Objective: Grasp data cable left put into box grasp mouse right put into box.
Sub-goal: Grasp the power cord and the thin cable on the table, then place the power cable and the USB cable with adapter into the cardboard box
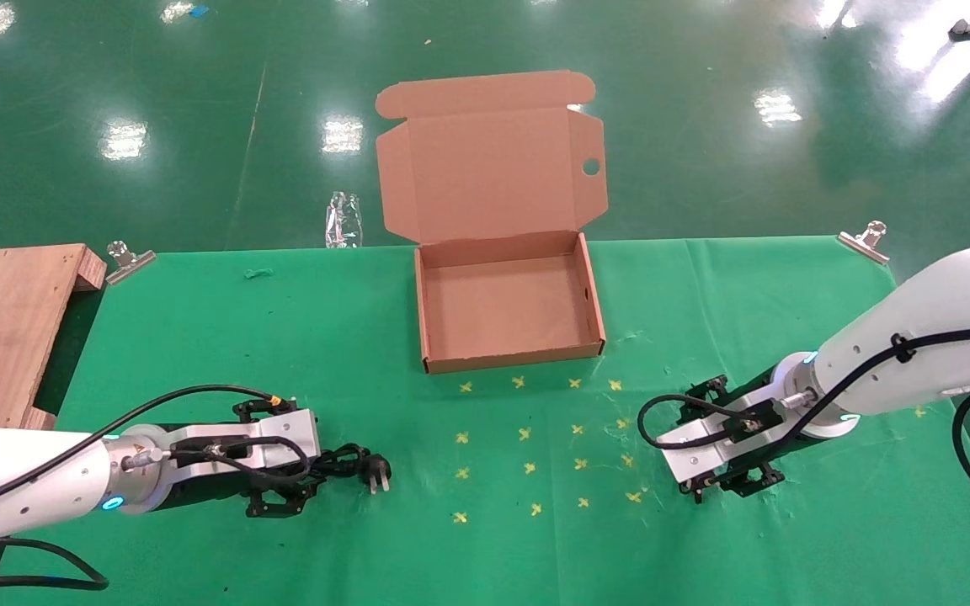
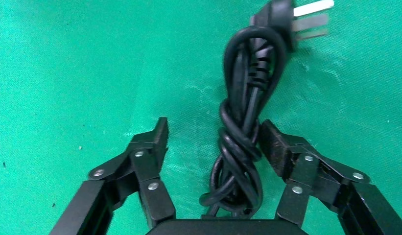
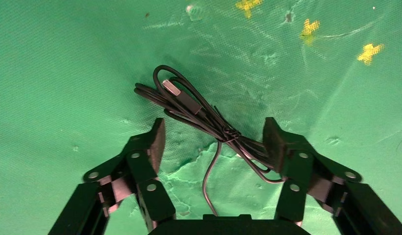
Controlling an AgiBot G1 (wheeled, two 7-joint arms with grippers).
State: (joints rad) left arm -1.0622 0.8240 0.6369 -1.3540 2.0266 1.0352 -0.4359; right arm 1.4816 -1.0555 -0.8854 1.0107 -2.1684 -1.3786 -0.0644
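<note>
The data cable point(image 2: 240, 142), a thick black coil ending in a three-prong plug point(image 2: 292, 19), lies on the green cloth at the front left point(image 1: 342, 461). My left gripper point(image 2: 214, 129) is open and lowered astride the coil, and one finger point(image 2: 277, 147) touches it. My right gripper point(image 3: 214, 128) is open low over the cloth at the front right point(image 1: 721, 438). A thin black cord bundle with a USB plug point(image 3: 203, 110) lies between its fingers. The mouse body is hidden. The box point(image 1: 512, 360) stands open at the middle back.
The box's lid point(image 1: 493, 168) stands up behind it, over the table's far edge. A wooden board point(image 1: 5, 328) lies at the far left. Metal clips point(image 1: 127, 259) point(image 1: 866, 240) hold the cloth's back corners. Yellow cross marks point(image 1: 527, 438) dot the middle.
</note>
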